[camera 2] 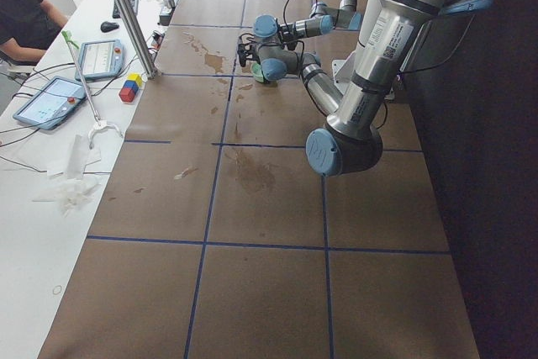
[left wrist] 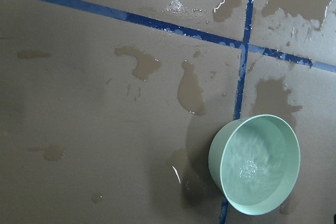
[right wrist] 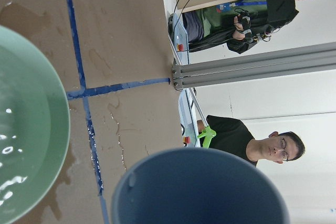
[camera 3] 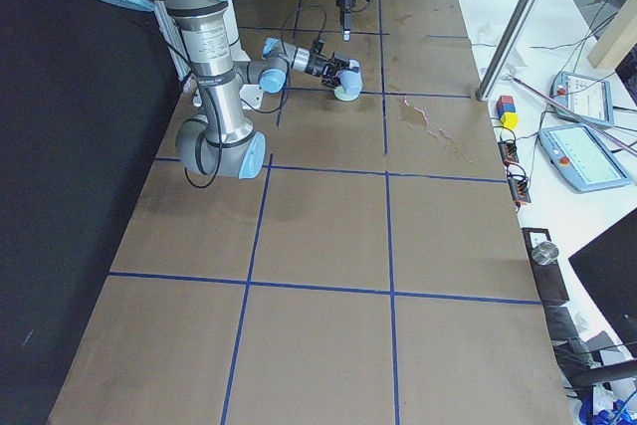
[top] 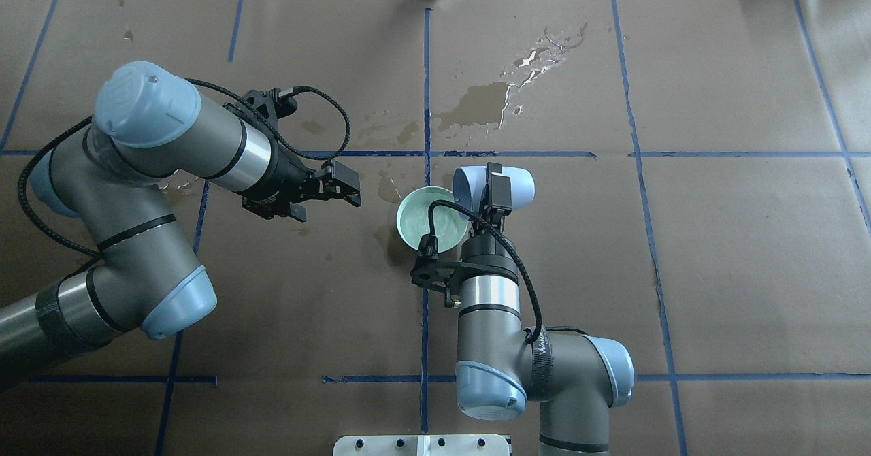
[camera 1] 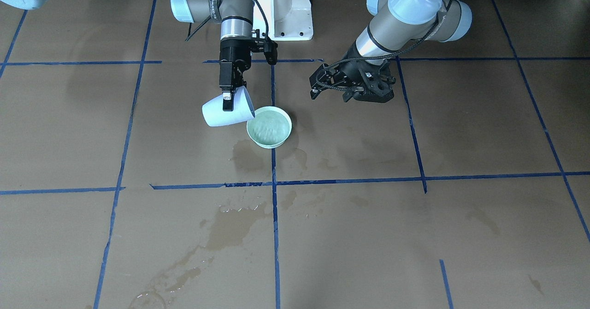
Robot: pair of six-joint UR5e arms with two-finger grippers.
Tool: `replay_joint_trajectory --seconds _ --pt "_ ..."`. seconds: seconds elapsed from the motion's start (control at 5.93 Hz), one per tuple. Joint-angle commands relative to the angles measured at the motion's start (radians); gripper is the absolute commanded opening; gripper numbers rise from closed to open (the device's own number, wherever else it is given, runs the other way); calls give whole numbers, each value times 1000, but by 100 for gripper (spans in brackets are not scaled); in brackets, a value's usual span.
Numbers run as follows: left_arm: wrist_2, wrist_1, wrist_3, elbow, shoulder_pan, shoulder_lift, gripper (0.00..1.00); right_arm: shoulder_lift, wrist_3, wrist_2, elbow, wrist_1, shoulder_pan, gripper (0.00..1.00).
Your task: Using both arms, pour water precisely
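Right gripper (camera 1: 227, 100), reaching nearly level, clamps the tipped cup (camera 1: 215, 114) over the bowl (camera 1: 272, 145); left gripper (top: 346, 187) hovers beside, fingers apart

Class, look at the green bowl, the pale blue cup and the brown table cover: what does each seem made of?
Green bowl: probably smooth plastic, even colour, soft sheen. Pale blue cup: likely matte plastic, opaque, thin rim. Table cover: seemingly brown paper, matte, darkened at wet stains.

Water (camera 1: 269, 128) rippled in green bowl (camera 1: 269, 145); right arm (camera 1: 236, 11) holds blue cup (camera 1: 217, 114) tipped at rim; left arm (camera 1: 408, 16) hovers nearby.
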Motion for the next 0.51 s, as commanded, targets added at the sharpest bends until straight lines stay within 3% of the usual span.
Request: replay_joint_trajectory --seconds 0.0,0.34 --pt "16 0 -9 -3 0 2 100 -10 267 1 5 12 2 2" --pt "29 0 -9 -3 3 2 100 -56 569 2 49 18 7 2"
